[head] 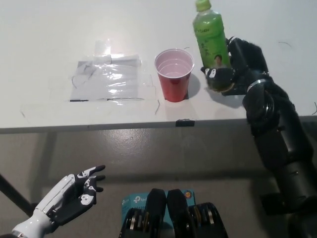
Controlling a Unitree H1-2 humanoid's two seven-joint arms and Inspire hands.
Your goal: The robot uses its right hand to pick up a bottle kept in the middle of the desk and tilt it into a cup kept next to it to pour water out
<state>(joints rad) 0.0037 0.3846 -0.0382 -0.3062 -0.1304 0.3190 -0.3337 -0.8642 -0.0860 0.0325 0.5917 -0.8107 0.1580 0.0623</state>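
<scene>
A: Looking at the black right robot hand [237, 67], I see it clamped around the lower part of the green plastic bottle with a light green cap [210, 42]. The bottle stands upright, its base at the white tabletop [44, 39] or just above it; I cannot tell which.

B: And the red plastic cup [174, 74]?

A: It stands just beside the right robot hand, on the side toward the robot's left, not touching the bottle. I cannot tell whether there is water inside; the inside looks pale pink.

B: So how far is the task?

A: The bottle is not tilted over the cup now. I judge that either the pouring is done and the bottle is being put down, or the lifting is yet to come. The robot hand is not yet off the bottle.

B: The other one?

A: The white left robot hand [74, 196] rests below the tabletop edge, fingers apart, holding nothing.
</scene>
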